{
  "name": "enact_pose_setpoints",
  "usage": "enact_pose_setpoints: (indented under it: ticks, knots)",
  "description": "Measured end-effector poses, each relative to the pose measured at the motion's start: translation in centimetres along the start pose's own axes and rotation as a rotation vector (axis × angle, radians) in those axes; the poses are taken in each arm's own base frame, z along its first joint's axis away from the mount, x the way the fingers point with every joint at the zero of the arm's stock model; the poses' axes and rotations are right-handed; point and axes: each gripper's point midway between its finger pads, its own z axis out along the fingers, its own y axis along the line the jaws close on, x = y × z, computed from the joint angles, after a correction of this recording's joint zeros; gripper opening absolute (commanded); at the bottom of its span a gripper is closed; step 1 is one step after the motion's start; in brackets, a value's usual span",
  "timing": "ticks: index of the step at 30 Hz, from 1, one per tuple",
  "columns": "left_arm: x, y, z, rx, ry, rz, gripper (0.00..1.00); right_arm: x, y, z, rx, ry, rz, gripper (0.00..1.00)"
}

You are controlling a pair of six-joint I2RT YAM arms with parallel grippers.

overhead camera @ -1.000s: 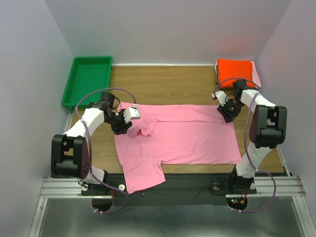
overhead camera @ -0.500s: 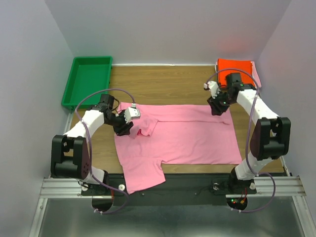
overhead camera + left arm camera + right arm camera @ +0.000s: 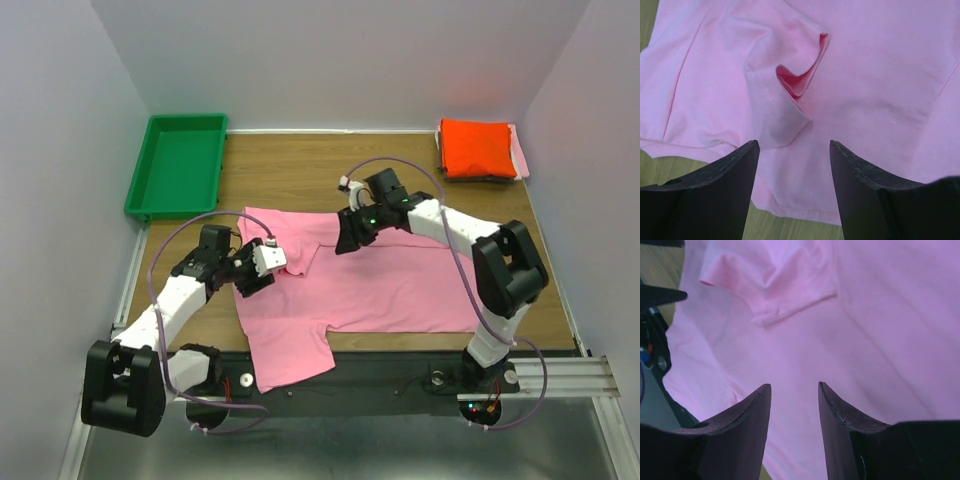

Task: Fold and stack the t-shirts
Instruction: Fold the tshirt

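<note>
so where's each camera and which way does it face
top external: above and behind the bases, looking down on table, left arm, right arm, pink t-shirt
left wrist: on left arm, looking down past its open jaws at the folded sleeve
right wrist: on right arm, past its open jaws at that same sleeve; both wrists share it

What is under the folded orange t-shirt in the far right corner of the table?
Under the orange t-shirt, a pale pink garment sticks out at its right side, and a dark edge shows along its near side. Whatever lies further beneath is covered.
</note>
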Motion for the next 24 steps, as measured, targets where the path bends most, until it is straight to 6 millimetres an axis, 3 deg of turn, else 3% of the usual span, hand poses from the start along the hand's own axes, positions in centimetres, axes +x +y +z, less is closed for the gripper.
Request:
enact_pose_setpoints:
  ticks: [4,8,13,24]
  knots:
    - [0.2,-0.4,0.6,-0.002,0.03,0.038,0.7,0.3,2.3,4.2,-0.049,0.036,0.1,0.57]
    - [0.0,-0.7,1.4,-0.013,0.046,0.075,0.73,1.4,3.7,7.4,-0.074,0.085,0.198,0.56]
    - [0.1,-0.3,1.8,-0.055,0.063,0.082,0.72,1.9,4.1,9.2,-0.074,0.104,0.306,0.54]
    - [-0.3,-0.6,3.1,-0.065,0.087,0.09,0.72,0.8,4.1,11.7,-0.086,0.096,0.426,0.52]
